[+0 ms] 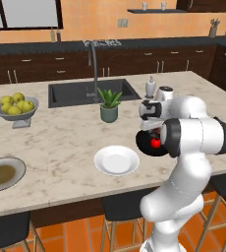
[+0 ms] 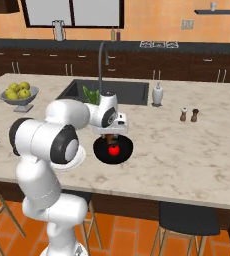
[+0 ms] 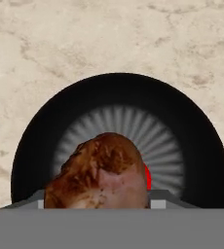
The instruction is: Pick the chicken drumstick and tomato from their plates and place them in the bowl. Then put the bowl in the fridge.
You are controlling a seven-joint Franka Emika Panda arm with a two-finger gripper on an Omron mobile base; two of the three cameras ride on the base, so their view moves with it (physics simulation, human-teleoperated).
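Closest to the robot's base, the plain glossy white round plate (image 1: pixel 117 160) sits bare near the front edge of the pale marbled stone worktop (image 1: pixel 61 142), and off at the far left edge there's the grey-beige rimmed plate with the brownish centre (image 1: pixel 3 173), also with nothing on it.

Just right of the white plate is the round black bowl (image 2: pixel 113 149), with the small glossy red tomato (image 2: pixel 113 149) already sitting inside it. The hand (image 2: pixel 112 134) hangs right over the bowl, partly open and clamped on the brown roasted chicken drumstick (image 3: pixel 100 171); in the hand view the drumstick sits between the finger tips, above the bowl's ribbed grey inside, with a sliver of red tomato peeking out beside it.

Further back: a small green plant in a grey-green pot (image 1: pixel 108 106), a dark sink (image 1: pixel 93 92) with a tall grey tap, and a grey footed bowl of yellow-green fruits (image 1: pixel 16 109) on the left.
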